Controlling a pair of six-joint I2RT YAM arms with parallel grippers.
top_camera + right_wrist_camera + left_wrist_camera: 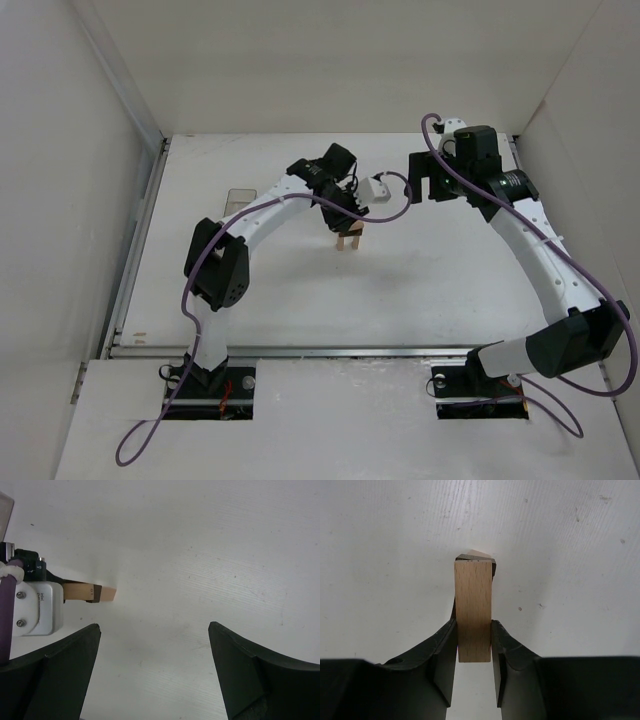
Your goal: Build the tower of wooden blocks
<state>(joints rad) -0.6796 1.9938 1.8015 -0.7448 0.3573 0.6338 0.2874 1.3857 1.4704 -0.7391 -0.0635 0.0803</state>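
Note:
The wood block tower (350, 238) stands mid-table: two light-tan uprights with a flat bar across their tops. My left gripper (347, 221) reaches down onto it from above. In the left wrist view the left gripper (474, 626) is shut on the flat wooden bar (474, 605), with both fingers pressed to its long sides; the uprights below are mostly hidden. My right gripper (433, 190) hovers to the right of the tower, open and empty. In the right wrist view its jaws (155, 630) stand wide apart over bare table, and the bar (80, 592) shows at the left.
A clear plastic box (238, 200) lies at the left of the table, behind the left arm. White walls close in the table on the left, back and right. The left wrist's white camera housing (42, 607) sits at the right wrist view's left edge.

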